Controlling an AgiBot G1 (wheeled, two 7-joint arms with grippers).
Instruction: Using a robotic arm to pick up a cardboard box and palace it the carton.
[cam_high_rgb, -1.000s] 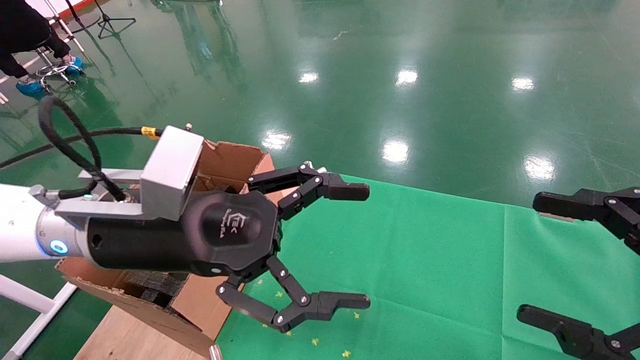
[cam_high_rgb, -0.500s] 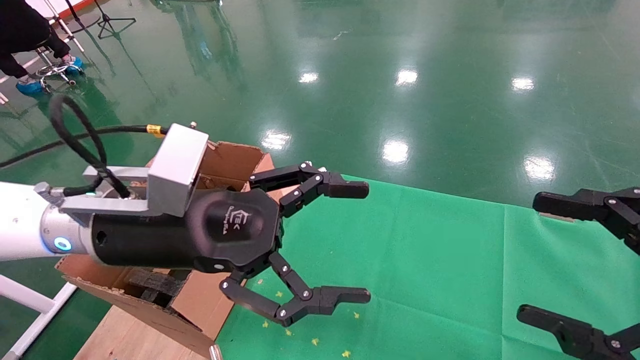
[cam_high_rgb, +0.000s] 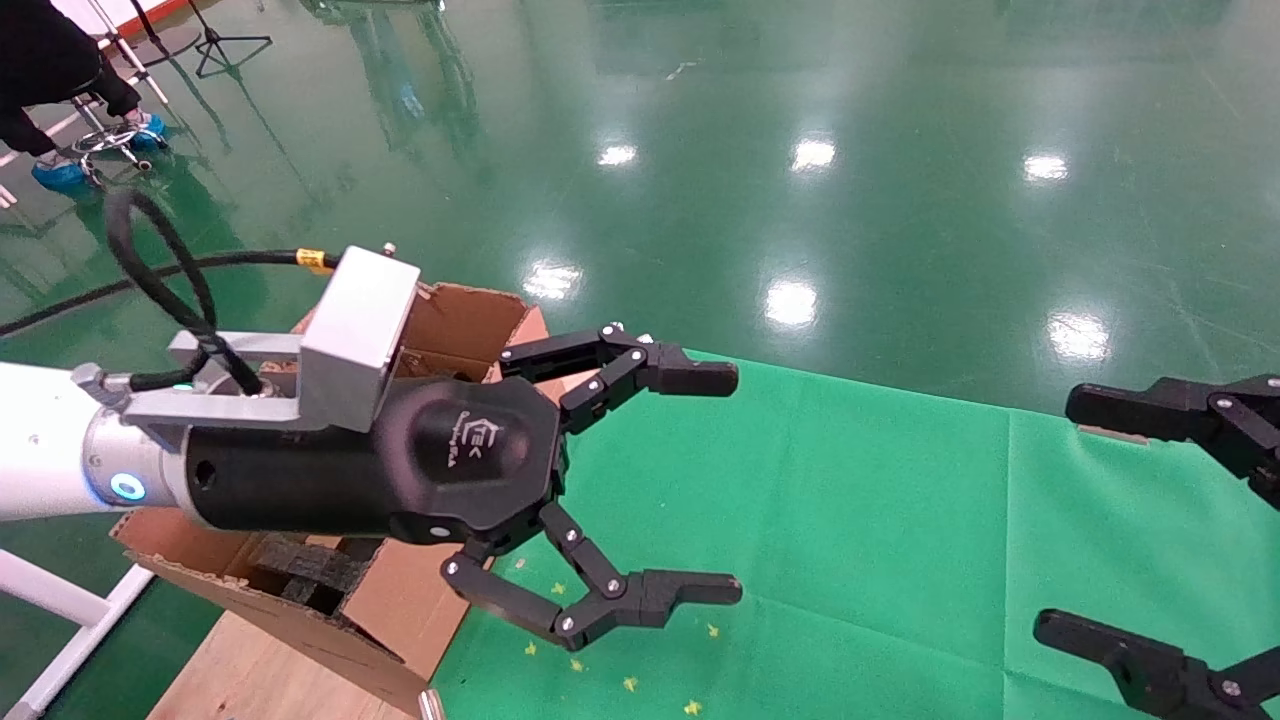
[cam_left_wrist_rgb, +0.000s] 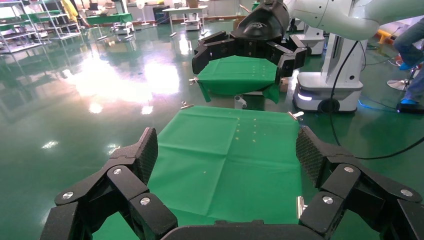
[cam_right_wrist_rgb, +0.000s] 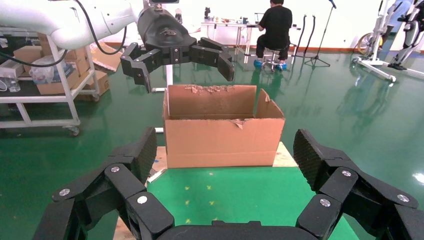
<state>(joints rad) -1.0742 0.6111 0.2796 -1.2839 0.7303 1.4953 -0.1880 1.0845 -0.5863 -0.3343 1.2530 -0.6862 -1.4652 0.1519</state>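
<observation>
A large brown carton (cam_high_rgb: 460, 320) with torn flaps sits at the left end of a table covered in green cloth (cam_high_rgb: 850, 500). No small cardboard box shows on the cloth in any view. Above the cloth, just beside the carton, the left gripper (cam_high_rgb: 715, 485) hangs spread wide and empty. The right gripper (cam_high_rgb: 1085, 520) is also spread, at the table's right.

A glossy green floor (cam_high_rgb: 900, 200) mirrors rows of ceiling lights. A green cloth-covered table (cam_high_rgb: 850, 520) fills the foreground. Far off, a seated person in black (cam_right_wrist_rgb: 274, 27) works at a white desk (cam_right_wrist_rgb: 235, 25), with a white wheeled shelf cart (cam_right_wrist_rgb: 40, 97) nearby.
</observation>
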